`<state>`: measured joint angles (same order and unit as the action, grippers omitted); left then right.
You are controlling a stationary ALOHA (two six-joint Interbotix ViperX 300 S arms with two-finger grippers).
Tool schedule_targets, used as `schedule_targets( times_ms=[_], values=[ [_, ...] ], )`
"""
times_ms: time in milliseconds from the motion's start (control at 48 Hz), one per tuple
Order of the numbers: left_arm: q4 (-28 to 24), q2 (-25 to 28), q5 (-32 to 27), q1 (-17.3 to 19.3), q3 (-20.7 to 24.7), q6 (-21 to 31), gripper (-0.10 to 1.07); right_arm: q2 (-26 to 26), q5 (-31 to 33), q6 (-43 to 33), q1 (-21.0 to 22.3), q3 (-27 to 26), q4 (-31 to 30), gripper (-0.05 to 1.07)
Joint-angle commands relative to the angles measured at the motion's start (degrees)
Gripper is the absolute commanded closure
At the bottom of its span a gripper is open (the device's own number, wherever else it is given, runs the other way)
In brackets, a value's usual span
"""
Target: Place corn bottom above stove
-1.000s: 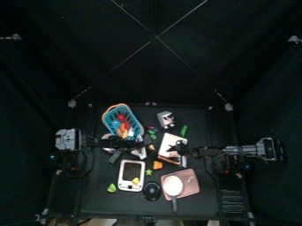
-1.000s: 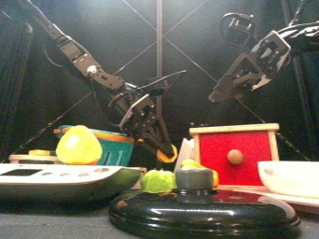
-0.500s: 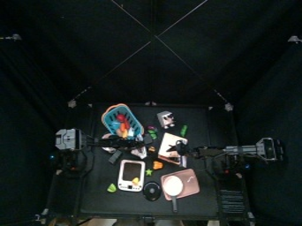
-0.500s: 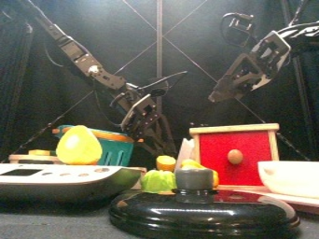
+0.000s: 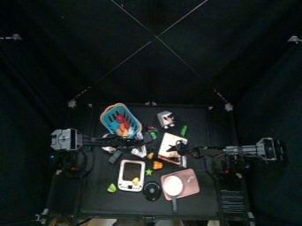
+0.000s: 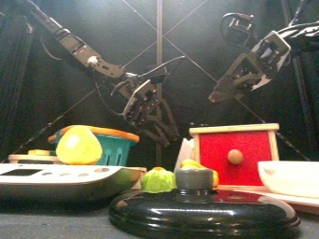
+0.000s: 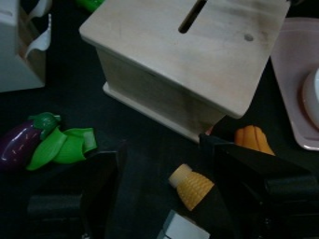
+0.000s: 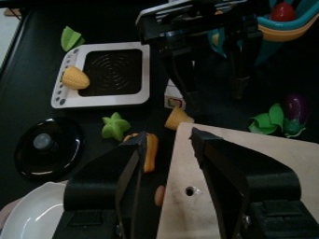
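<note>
Beside your pale wooden box (image 7: 187, 61) lies the yellow corn bottom (image 7: 192, 185) — your left hand (image 7: 159, 201) hovers above, spread and empty.

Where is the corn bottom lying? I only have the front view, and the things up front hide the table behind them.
Observer: The left wrist view shows the corn bottom lying on the table just off a corner of the wooden box.
Operator: Is the left gripper gripping it?
Observer: No. The left gripper is open and empty, and the corn lies clear of both jaws.
Operator: Is it on the stove top?
Observer: No. In the right wrist view it lies on the table between the box and the white stove, near the stove's corner but not on it.
</note>
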<state>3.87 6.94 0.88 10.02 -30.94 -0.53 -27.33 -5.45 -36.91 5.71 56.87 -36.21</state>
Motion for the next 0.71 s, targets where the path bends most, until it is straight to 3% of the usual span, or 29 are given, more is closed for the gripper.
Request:
schedule_targets(
  times_ms=[0, 354, 688],
  values=[
    [-0.26, -1.67, 0.26, -0.62, 1.67, -0.18, 0.02, -0.44, -0.35, 0.00, -0.09, -0.53, 0.09, 0.22],
    [-0.44, -2.99, -0.70, -2.29, 1.49, -0.26, 0.02, -0.44, -0.35, 0.00, -0.09, -0.44, 0.09, 0.22],
    [-1.93, -7.56, -11.25, -9.76, -1.41, -0.26, 0.02, -0.44, -0.35, -0.09, -0.09, -0.26, 0.09, 0.22]
  ],
)
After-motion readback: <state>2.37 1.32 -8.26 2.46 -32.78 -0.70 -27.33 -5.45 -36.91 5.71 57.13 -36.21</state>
